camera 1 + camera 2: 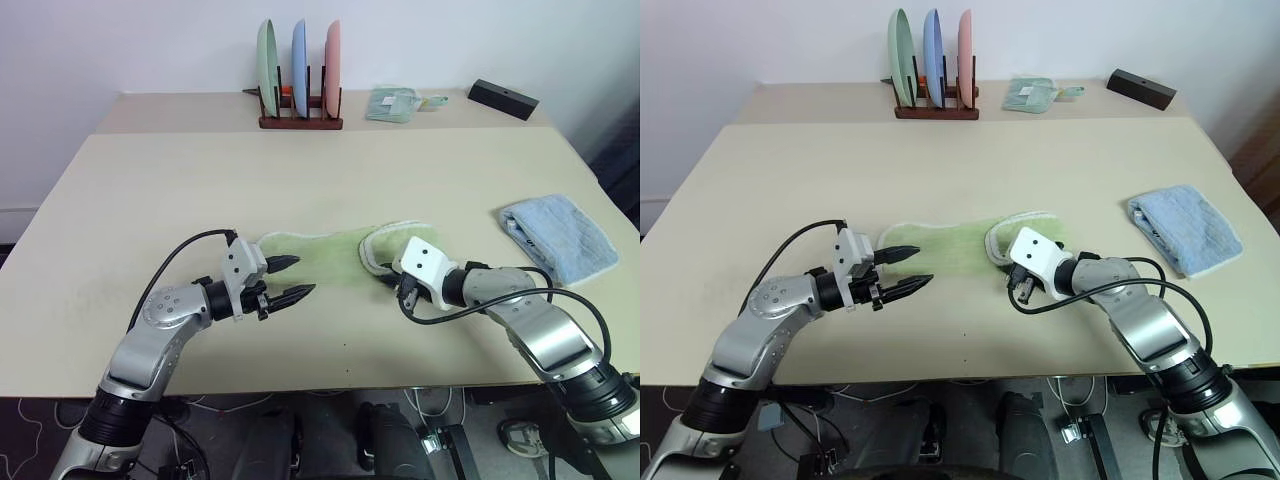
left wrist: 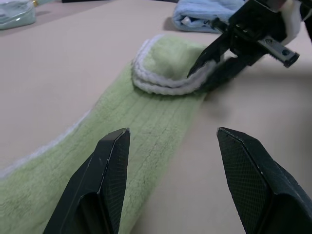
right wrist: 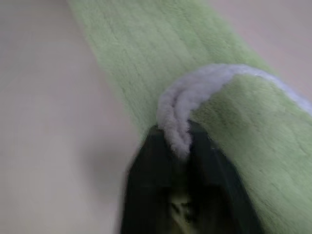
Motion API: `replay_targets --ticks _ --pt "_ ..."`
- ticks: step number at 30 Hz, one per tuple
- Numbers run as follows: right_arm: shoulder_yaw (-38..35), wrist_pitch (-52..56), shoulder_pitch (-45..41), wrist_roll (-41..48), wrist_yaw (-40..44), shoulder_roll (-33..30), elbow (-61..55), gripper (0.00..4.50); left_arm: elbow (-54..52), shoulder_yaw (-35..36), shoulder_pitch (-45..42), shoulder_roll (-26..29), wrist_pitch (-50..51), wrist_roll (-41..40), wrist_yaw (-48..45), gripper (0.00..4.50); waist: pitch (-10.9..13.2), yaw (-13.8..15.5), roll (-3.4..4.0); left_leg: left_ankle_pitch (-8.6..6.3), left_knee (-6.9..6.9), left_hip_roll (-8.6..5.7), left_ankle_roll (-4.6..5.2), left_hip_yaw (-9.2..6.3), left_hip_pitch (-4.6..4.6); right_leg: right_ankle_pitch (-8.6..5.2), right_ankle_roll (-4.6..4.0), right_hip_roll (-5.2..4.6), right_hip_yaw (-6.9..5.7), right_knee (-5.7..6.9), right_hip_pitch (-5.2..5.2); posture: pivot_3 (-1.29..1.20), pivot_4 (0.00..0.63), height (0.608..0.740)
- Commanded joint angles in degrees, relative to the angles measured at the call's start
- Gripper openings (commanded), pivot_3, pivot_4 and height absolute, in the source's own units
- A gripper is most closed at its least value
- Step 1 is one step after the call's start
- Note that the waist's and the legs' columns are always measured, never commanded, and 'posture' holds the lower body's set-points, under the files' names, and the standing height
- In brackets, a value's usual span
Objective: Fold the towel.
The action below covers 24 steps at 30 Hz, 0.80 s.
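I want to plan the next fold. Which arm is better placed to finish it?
Right. The right gripper has its fingers around the folded-over white edge of the towel. The left gripper is open and holds nothing, beside the towel's other end.

Around the green towel (image 1: 330, 250) the table (image 1: 150, 190) lies bare to the left, front and back. The blue towel (image 1: 560, 235) blocks the right side. The plate rack (image 1: 300, 85), a pale green plastic packet and a black box (image 1: 503, 98) stand well behind.
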Motion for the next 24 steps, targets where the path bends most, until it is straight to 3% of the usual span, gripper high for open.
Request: replay_targets --ticks 1,4,5,8,10,11,15,24 --pt "-8.01 -2.13 1.88 5.46 3.92 -1.08 -4.56 2.77 -2.95 1.0 1.5 0.41 0.9 -0.77 0.38 2.9 0.0 -0.01 0.0 0.0 0.0 0.0 0.0 0.0 0.0 0.0 0.0 0.0 0.0 -0.01 0.0 0.0 0.15 0.737" --pt "-15.0 -1.58 4.89 13.46 9.41 -1.47 -6.29 2.77 -4.03 1.57 3.34 0.82 1.5 -1.02 0.63 2.9 0.0 -0.02 0.0 0.0 0.0 0.01 0.0 -0.01 0.0 0.0 0.01 -0.01 -0.01 -0.01 0.01 0.0 0.15 0.737" --pt "-17.24 -1.09 5.13 15.78 9.96 -0.77 -5.62 2.53 -4.41 1.81 3.93 0.9 1.78 -1.19 0.84 2.9 0.0 -0.05 0.0 -0.01 0.0 0.01 0.0 -0.02 0.01 0.0 0.01 -0.01 0.0 0.0 0.02 0.0 0.15 0.737" --pt "-20.75 1.61 2.97 17.93 6.69 1.97 -1.1 1.26 -5.28 2.19 5.22 1.03 2.15 -1.38 1.32 2.9 0.0 -0.11 -0.01 0.0 0.0 0.02 0.0 -0.02 0.03 0.0 -0.02 -0.03 0.0 0.0 0.04 0.0 0.15 0.737" --pt "-19.84 -0.04 0.38 14.01 3.08 3.74 3.67 0.29 -5.79 2.2 5.99 0.82 2.54 -1.61 1.89 2.9 0.0 -0.16 -0.01 -0.01 0.0 0.02 0.0 -0.02 0.05 -0.08 -0.17 -0.05 0.0 0.01 0.04 0.0 0.15 0.737" --pt "-19.38 -0.67 -0.56 12.58 1.85 4.38 5.37 0.07 -5.97 2.19 6.24 0.72 2.7 -1.72 2.13 2.9 0.0 -0.12 0.0 -0.01 0.0 0.02 0.0 -0.02 0.06 -0.08 -0.18 -0.05 0.0 0.01 0.04 0.0 0.15 0.737" --pt "-17.16 -6.84 -3.47 7.49 -3.49 12.4 17.7 0.07 -8.3 1.54 8.55 -0.81 4.36 -2.52 4.09 2.9 -0.03 -0.15 -0.03 0.0 -0.01 0.01 -0.01 0.01 0.06 -0.07 -0.16 -0.03 0.01 0.05 0.01 0.0 0.15 0.737" --pt "-10.39 -16.83 -2.19 -3.12 -3.63 13.86 28.66 0.07 -12.88 1.28 14.59 -1.91 7.1 -2.68 8.0 2.9 -0.02 -0.26 0.0 -0.01 0.0 -0.05 0.0 0.06 0.05 -0.01 -0.05 -0.07 0.0 0.04 0.02 0.0 0.15 0.737"
